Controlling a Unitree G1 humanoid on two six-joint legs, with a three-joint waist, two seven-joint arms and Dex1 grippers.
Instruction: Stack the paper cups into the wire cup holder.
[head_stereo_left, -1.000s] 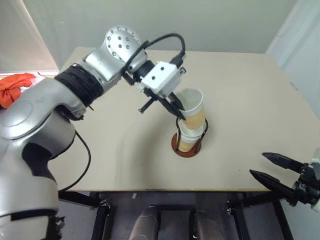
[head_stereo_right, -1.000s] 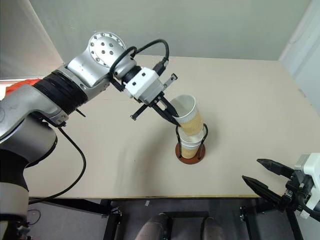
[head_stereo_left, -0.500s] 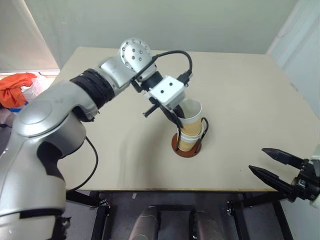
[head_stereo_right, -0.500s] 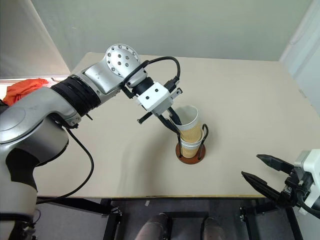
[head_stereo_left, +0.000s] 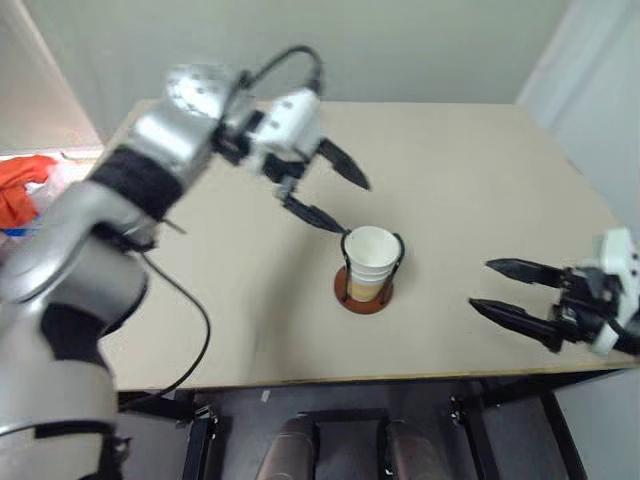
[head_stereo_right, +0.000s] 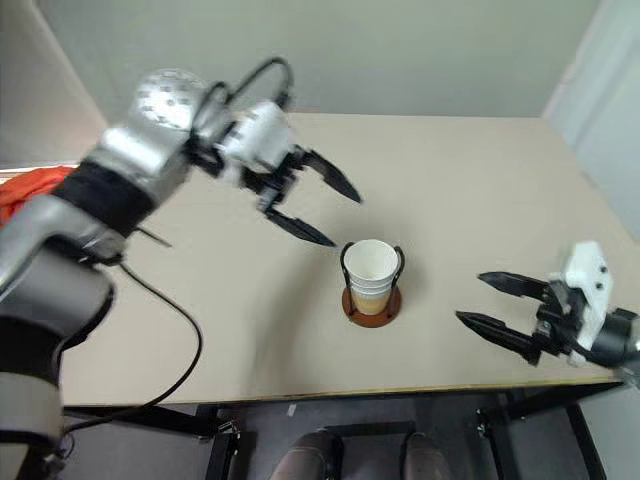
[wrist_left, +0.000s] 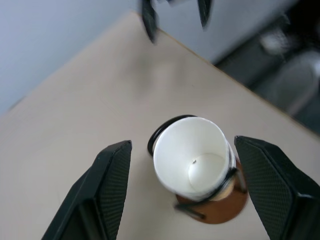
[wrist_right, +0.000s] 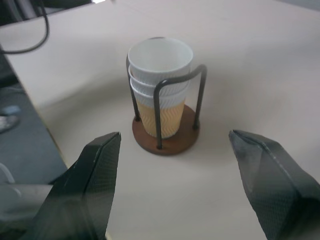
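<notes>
So the cups (head_stereo_left: 369, 262) are all nested into one stack, sitting upright inside the holder (head_stereo_left: 363, 297), roughly mid-table (head_stereo_left: 480, 180) and a bit toward the near edge. From the right wrist view you can count three white rims one over another, with the tan zigzag side of the bottom cup showing below them, and the black wire loops rising on either side of the stack from the reddish-brown base. The left gripper (head_stereo_left: 333, 196) hangs in the air at about 11 o'clock from the stack, fingers spread wide, nothing between them; its lower fingertip is just beside the top rim but I can't tell if it touches. In the left wrist view the stack sits between the two spread fingers, looking down into the top cup. The right gripper (head_stereo_left: 502, 287) is off at 3 o'clock from the holder, well apart from it, over the right side of the table, also spread wide and empty, pointing toward the stack. There's an orange cloth (head_stereo_left: 18, 188) past the table's left edge.
</notes>
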